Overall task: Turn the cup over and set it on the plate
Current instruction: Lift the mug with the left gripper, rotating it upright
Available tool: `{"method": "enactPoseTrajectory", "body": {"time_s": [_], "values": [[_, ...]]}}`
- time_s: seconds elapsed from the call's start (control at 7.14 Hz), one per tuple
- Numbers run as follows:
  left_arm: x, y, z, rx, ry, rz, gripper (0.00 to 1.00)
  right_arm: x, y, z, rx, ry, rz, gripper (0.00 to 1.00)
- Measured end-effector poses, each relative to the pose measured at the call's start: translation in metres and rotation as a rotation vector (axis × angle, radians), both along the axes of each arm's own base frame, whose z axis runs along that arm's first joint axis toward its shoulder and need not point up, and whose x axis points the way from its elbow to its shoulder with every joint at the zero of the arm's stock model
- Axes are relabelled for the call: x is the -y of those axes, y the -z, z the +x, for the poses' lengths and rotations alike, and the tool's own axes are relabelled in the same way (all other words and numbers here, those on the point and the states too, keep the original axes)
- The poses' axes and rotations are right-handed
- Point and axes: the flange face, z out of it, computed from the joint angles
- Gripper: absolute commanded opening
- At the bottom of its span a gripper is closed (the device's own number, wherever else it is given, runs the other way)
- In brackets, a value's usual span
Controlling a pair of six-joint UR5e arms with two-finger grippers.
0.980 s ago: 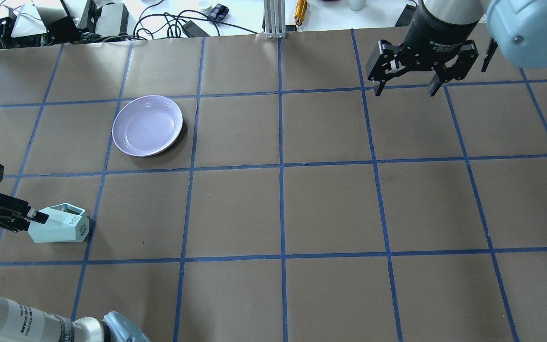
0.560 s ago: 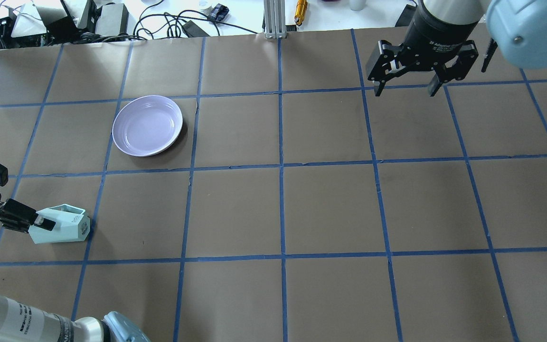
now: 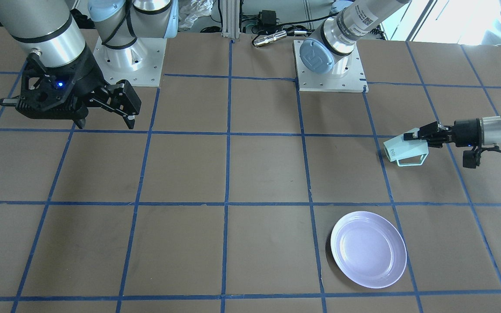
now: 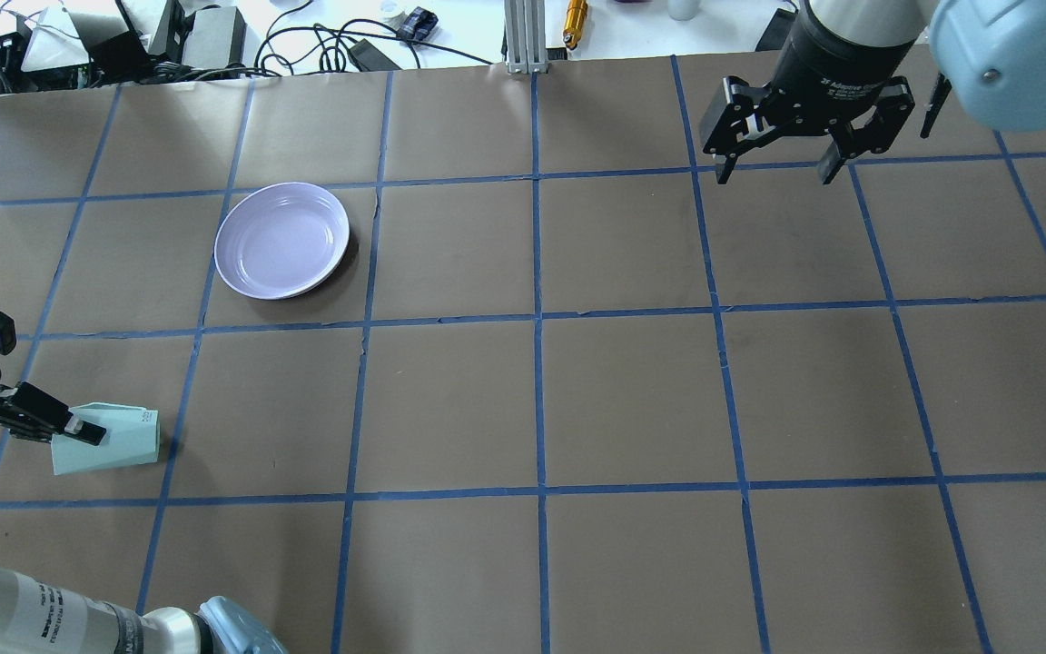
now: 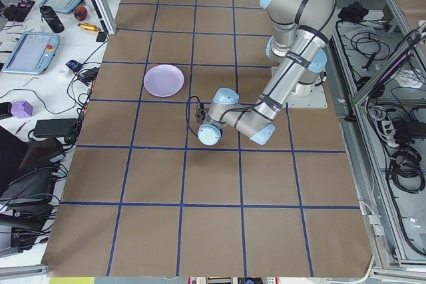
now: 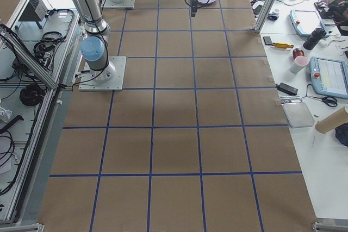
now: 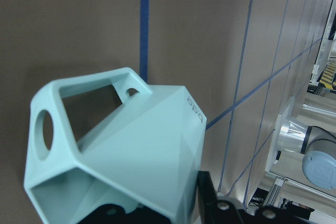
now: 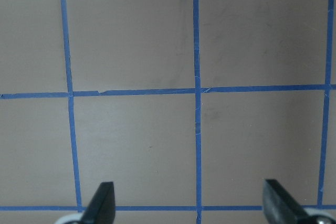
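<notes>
A: How many cups are you counting?
B: You're looking at just one cup (image 4: 114, 442), sitting in the left gripper (image 4: 78, 427).
A: And plates?
B: You're seeing one plate (image 4: 282, 239), lying well apart from that gripper.
A: Grippers?
B: Two are showing for you: the left one, and the right gripper (image 4: 775, 174) far across from it. The right one is showing two fingers (image 8: 102, 203).
</notes>
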Motion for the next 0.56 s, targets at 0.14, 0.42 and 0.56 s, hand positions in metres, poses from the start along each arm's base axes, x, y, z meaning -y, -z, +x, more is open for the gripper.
{"method": "enactPoseTrajectory", "body": {"time_s": [0.14, 0.42, 0.56], "values": [[0.004, -0.013, 0.002, 0.001, -0.003, 0.001, 0.0, 0.0, 0.0, 0.0, 0.0, 0.0, 0.0, 1.0], [0.02, -0.05, 0.006, 0.027, -0.001, 0.001, 0.0, 0.0, 0.0, 0.0, 0.0, 0.0, 0.0, 1.0], [0.031, -0.069, 0.001, 0.056, 0.006, 0.002, 0.0, 0.0, 0.0, 0.0, 0.0, 0.0, 0.0, 1.0]]}}
